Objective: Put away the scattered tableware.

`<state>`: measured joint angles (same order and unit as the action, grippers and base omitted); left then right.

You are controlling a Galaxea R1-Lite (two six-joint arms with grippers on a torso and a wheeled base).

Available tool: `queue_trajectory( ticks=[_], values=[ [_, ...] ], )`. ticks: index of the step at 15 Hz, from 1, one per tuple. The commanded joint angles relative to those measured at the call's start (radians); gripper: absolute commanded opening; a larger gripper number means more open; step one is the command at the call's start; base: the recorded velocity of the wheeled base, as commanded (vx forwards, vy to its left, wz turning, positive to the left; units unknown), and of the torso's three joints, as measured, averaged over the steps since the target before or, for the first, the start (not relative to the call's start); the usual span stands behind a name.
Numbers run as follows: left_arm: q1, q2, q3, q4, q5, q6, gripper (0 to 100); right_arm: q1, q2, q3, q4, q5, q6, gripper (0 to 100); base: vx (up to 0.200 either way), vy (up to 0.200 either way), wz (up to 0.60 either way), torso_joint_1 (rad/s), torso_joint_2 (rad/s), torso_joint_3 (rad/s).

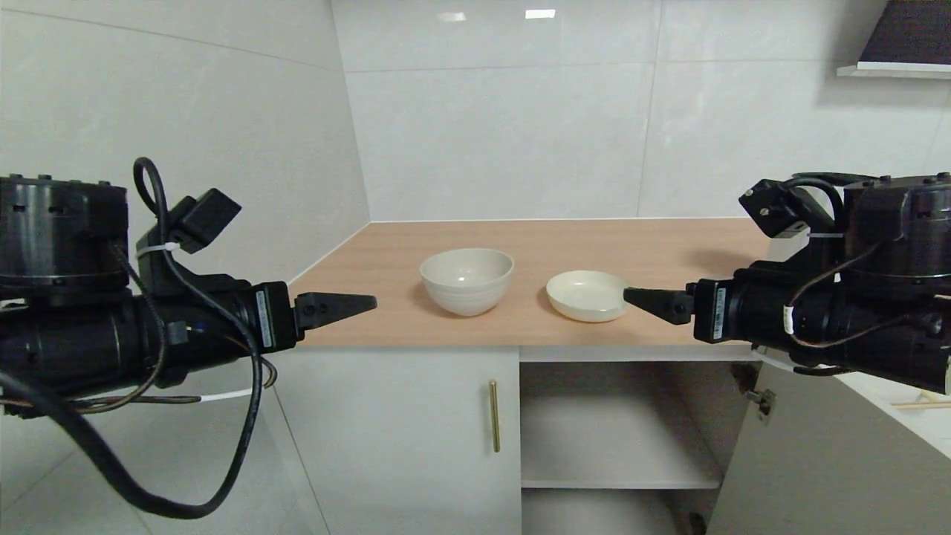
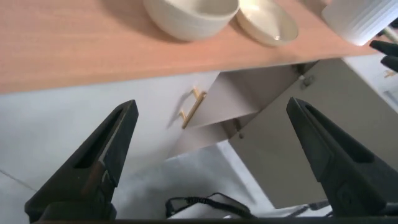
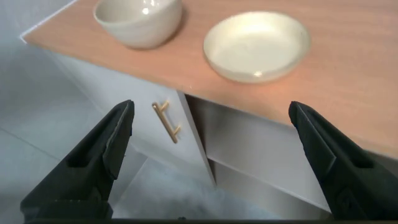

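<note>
Broadly, the wooden countertop (image 1: 669, 253) carries both pieces, and beneath it the cabinet (image 1: 617, 438) stands open on the right half, with a bare shelf inside. The ribbed white bowl (image 1: 466, 281) sits upright, mouth up, toward the robot's left. It looks like glazed ceramic, so I judge it stiff, fairly heavy, slick and breakable. The best hold is probably a pinch over the rim, one finger inside the wall and one outside. Just beside it, but apart, the shallow cream dish (image 1: 588, 296) lies flat, face up, near the counter's front edge. It is likely lighter, and its low raised lip is the only place to pinch. Both are round, so neither has a long axis or heading. The left gripper (image 1: 356, 303) and right gripper (image 1: 643, 299) hang in front of the counter, jaws spread wide and holding nothing.
</note>
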<state>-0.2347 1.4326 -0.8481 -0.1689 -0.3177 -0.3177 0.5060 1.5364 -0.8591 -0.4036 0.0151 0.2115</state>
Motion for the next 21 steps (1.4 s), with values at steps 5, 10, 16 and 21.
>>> queue_trajectory(
  ticks=[5,10,16,21],
  values=[
    [0.000,0.063,-0.016,-0.018,0.000,0.003,100,-0.001,0.054,-0.024,-0.014,-0.001,-0.006,100,0.000,0.000,0.00,0.108,-0.24,-0.139],
    [0.000,0.152,-0.197,0.109,0.000,0.003,100,-0.041,0.166,-0.210,0.166,-0.067,0.039,100,0.000,0.000,0.00,0.000,0.00,0.000],
    [-0.055,0.359,-0.483,0.259,0.071,-0.317,100,-0.072,0.245,-0.316,0.230,-0.129,0.138,100,0.000,0.000,0.00,0.000,0.00,0.000],
    [-0.077,0.562,-0.608,0.178,0.223,-0.423,100,-0.067,0.252,-0.314,0.229,-0.135,0.138,100,0.000,0.000,0.00,0.000,0.00,0.000]
  ],
)
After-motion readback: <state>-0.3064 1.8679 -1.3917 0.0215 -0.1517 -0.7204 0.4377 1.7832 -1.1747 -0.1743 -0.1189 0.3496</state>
